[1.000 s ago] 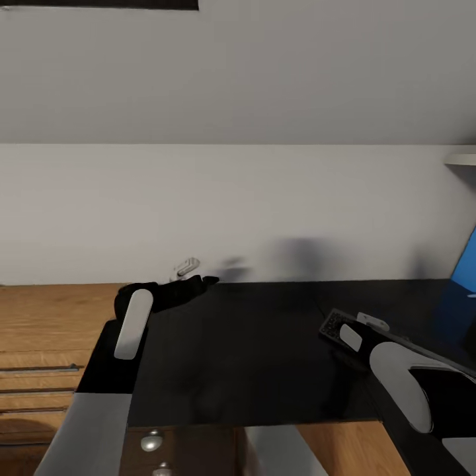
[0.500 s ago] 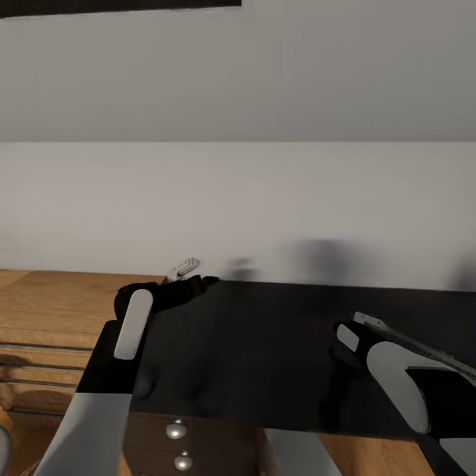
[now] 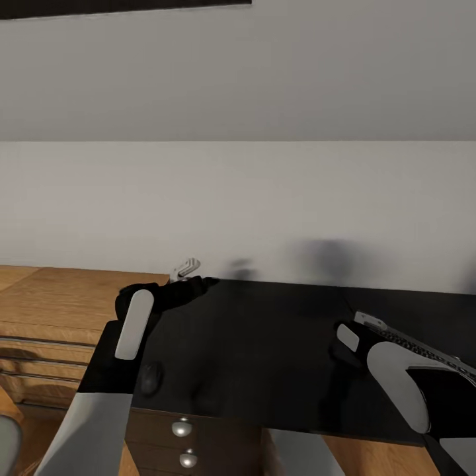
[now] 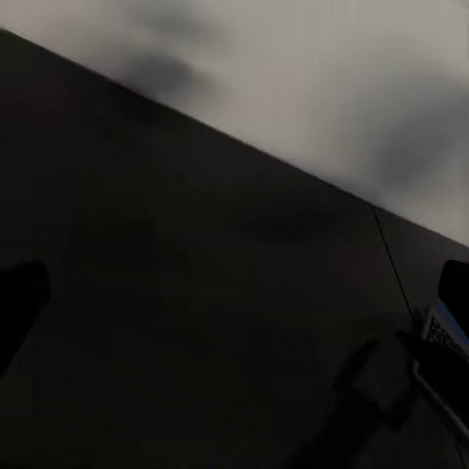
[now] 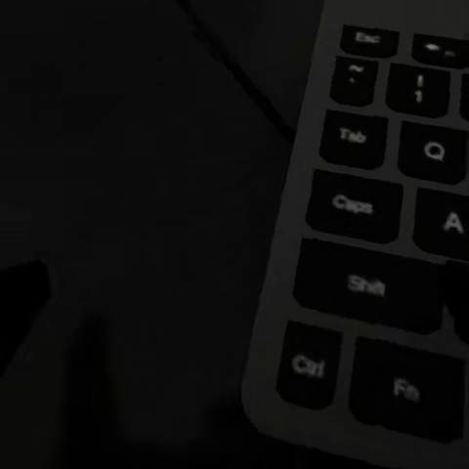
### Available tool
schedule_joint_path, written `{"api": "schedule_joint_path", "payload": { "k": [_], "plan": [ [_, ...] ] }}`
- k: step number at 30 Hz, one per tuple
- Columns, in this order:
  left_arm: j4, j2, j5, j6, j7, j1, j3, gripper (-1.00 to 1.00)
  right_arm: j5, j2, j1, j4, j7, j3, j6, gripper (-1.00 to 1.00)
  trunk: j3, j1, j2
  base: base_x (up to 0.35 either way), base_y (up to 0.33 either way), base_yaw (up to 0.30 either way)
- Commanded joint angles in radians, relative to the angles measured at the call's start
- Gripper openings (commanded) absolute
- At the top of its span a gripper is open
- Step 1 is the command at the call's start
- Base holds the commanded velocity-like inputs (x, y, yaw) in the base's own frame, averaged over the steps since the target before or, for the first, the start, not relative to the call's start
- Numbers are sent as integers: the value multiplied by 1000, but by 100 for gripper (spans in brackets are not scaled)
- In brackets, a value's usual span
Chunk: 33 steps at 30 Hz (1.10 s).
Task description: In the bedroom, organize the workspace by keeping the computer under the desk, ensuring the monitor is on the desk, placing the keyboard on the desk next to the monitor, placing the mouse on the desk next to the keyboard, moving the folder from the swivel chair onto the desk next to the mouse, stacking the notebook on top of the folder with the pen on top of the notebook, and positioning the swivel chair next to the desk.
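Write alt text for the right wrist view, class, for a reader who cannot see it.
A dark keyboard lies on a black desk, seen close up from above. Its end keys read Esc, Tab, Caps, Shift, Ctrl and Fn, with Q and A beside them. The scene is dim, and a dark blurred shape sits at one edge of the picture.

The keyboard point(image 3: 423, 347) on the desk point(image 3: 264, 344) is half hidden behind the right arm point(image 3: 410, 390) and runs off the picture's right edge; close up, its keys point(image 5: 381, 283) are cut off at the frame. By the desk's front left corner, a small dark mouse point(image 3: 149, 377) is barely distinguishable. Both grippers' fingers are spread apart.
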Motion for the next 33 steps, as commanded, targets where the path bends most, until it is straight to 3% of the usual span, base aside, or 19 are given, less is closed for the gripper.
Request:
{"api": "schedule_joint_path", "payload": {
  "k": [1, 7, 33],
  "plan": [
    [9, -1, 10, 0, 11, -1, 0, 100, -2, -1, 0, -3, -4, -9, -13, 100, -1, 0, -1, 0, 0, 0],
    [18, -1, 9, -2, 12, -1, 0, 100, -2, -6, 0, -2, -6, -9, -94, 100, -1, 0, -1, 0, 0, 0],
    [43, -1, 8, -4, 9, -1, 0, 100, -3, -9, 0, -4, -49, -7, -150, 100, 2, 0, -1, 0, 0, -25]
  ]
}}
